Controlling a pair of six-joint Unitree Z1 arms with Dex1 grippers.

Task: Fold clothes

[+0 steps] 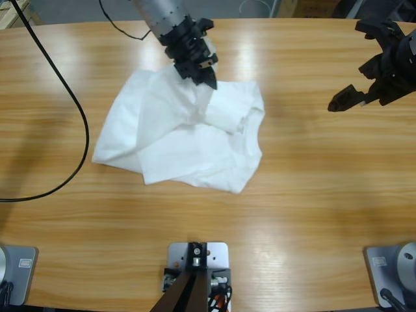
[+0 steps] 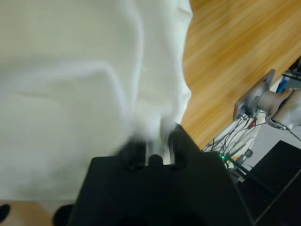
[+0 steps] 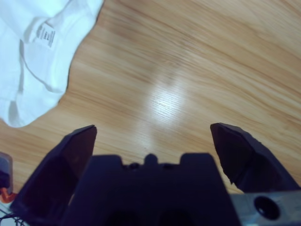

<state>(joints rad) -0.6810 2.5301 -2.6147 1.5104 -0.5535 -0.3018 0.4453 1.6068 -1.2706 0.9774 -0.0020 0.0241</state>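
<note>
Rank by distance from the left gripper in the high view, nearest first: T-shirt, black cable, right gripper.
1. T-shirt: at the left gripper, table middle.
2. Black cable: along the table's left side.
3. Right gripper: far right, over bare wood.

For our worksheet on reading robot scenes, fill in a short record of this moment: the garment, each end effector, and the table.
garment: white T-shirt, crumpled and partly folded over itself, lying on the table
left end effector: at the shirt's upper edge, jaws opening to let go of the fabric
right end effector: jaws wide open, empty, above bare wood to the side of the shirt
table: wooden, a black cable across one end
</note>
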